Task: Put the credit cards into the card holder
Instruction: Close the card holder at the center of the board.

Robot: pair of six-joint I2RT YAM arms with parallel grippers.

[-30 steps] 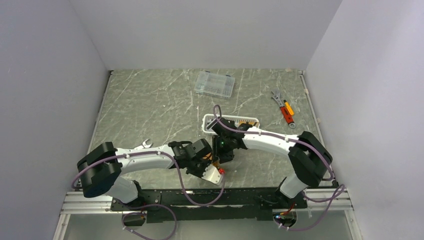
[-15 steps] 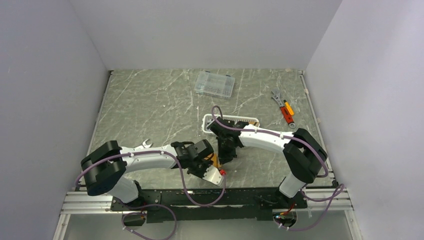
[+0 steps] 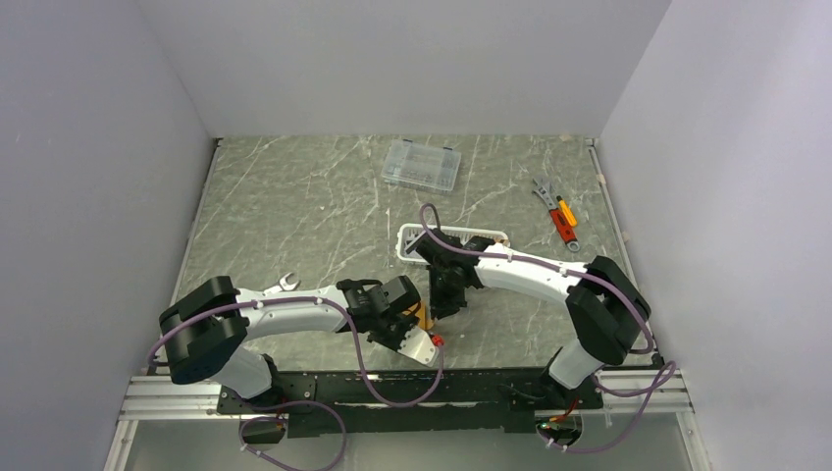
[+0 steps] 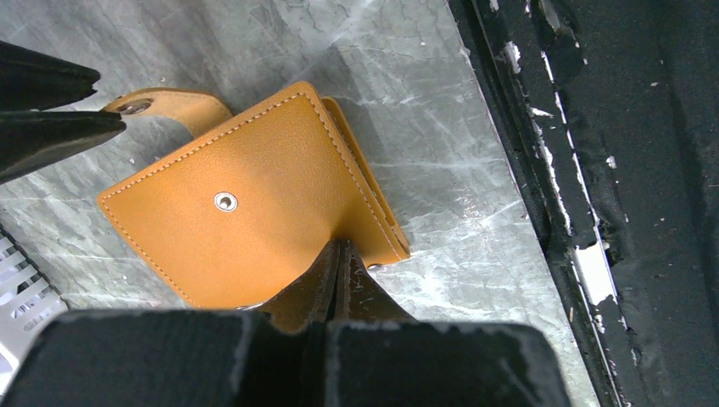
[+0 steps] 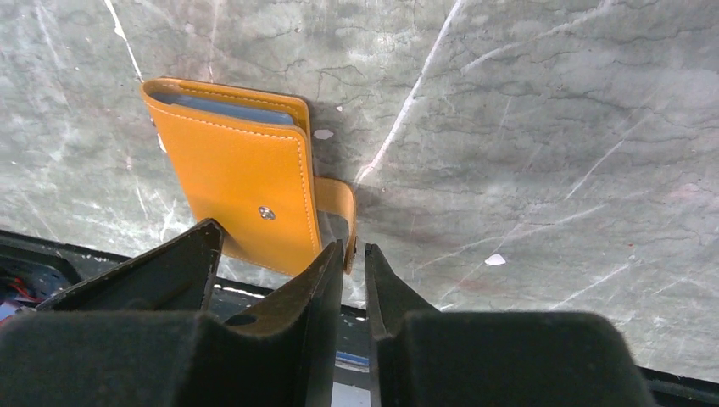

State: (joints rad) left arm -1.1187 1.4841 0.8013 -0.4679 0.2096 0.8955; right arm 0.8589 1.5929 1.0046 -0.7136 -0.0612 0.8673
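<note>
The orange card holder (image 4: 246,203) lies folded near the table's front edge, snap stud up, and shows small in the top view (image 3: 422,316). A pale blue credit card's edge (image 5: 229,110) peeks out of its open side; other credit cards do not show. My left gripper (image 4: 339,246) is shut, its tips pressed against the holder's near edge (image 3: 416,322). My right gripper (image 5: 353,250) is almost closed, with the end of the holder's strap (image 5: 339,199) between its tips. The strap (image 4: 178,106) arches up off the table. My right gripper hangs just beyond the holder (image 3: 439,306).
A white slotted basket (image 3: 407,235) stands behind the right wrist, its corner in the left wrist view (image 4: 21,288). A clear compartment box (image 3: 422,165) sits at the back. An orange-handled tool and a wrench (image 3: 557,218) lie back right, a small wrench (image 3: 288,283) left. The black rail (image 4: 543,170) borders the table.
My right gripper's jaws have narrowed around the strap end, and its wrist has shifted slightly. The left arm and the holder have stayed where they were.
</note>
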